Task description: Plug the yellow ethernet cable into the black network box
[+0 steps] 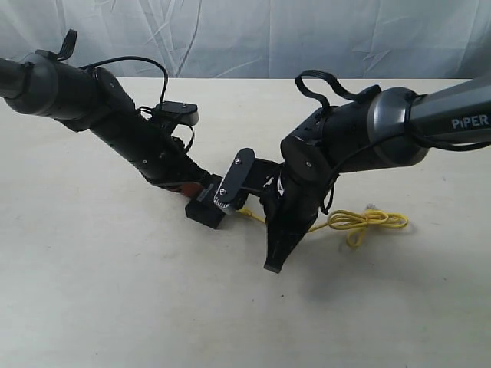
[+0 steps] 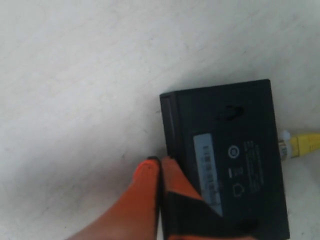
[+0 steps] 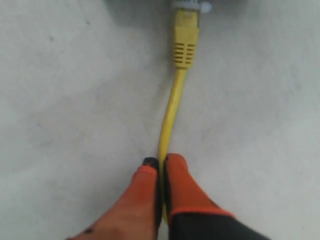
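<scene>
Right tool point(image 3: 161, 162): clamped shut on the yellow ethernet cable point(image 3: 170, 115); left tool point(image 2: 160, 162): closed at the black network box point(image 2: 235, 130).

Pinched the cord between orange fingers point(image 3: 182, 187) with no gap showing, back from the yellow boot. Ran straight from that grip to the clear plug point(image 2: 285, 146) and met one side of the box there; could not tell whether fully seated. Pressed the left fingers point(image 2: 145, 195) together as well, nothing between them, one tip overlapping the labelled top face near its edge. Lay flat on the pale table point(image 1: 115, 291), label strip up, between the two arms. Trailed off beyond the right arm in loose tangled loops on the table, far end well apart from the box.
</scene>
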Motion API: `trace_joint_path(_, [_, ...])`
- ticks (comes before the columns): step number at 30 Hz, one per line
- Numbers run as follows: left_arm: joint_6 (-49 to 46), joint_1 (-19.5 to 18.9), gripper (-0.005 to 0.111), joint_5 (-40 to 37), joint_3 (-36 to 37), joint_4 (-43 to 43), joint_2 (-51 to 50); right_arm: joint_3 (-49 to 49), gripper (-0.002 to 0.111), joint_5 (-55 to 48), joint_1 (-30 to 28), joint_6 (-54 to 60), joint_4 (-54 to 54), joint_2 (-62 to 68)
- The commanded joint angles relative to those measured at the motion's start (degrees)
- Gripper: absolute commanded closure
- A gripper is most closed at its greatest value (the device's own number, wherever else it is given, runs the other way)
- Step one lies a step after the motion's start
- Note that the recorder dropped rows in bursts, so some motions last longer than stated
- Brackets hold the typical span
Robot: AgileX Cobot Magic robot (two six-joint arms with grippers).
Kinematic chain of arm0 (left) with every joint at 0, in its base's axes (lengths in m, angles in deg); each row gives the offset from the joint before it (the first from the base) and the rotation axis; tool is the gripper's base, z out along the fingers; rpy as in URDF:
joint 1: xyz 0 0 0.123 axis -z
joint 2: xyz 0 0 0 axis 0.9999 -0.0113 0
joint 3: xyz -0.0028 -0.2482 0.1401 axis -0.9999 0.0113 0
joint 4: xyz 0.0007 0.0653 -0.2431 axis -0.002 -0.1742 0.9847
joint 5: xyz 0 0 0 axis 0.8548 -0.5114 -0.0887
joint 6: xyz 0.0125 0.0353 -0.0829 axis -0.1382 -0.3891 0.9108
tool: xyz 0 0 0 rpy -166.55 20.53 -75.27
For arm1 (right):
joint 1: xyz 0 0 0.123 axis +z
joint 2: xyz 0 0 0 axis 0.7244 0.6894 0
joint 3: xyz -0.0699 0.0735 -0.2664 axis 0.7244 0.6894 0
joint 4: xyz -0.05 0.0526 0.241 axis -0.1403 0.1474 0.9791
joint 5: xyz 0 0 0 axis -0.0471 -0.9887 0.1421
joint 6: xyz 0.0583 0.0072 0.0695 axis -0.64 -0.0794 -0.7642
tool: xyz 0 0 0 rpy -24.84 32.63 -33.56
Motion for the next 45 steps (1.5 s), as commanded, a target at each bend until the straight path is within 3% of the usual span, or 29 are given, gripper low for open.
trace_joint_path(1, [-0.15,0.20,0.107,-0.78,-0.12,0.15,-0.07,-0.38,0.109,4.28,0.76,1.20,0.42,-0.24])
trace_joint_path(16, [-0.15,0.20,0.107,-0.92,-0.12,-0.23,-0.07,-0.38,0.109,-3.51,0.76,-1.23,0.47,-0.24])
trace_joint_path(45, [-0.15,0.20,0.107,-1.02,-0.12,-0.35,-0.07,-0.38,0.109,-0.97,0.76,1.14,2.42,-0.24])
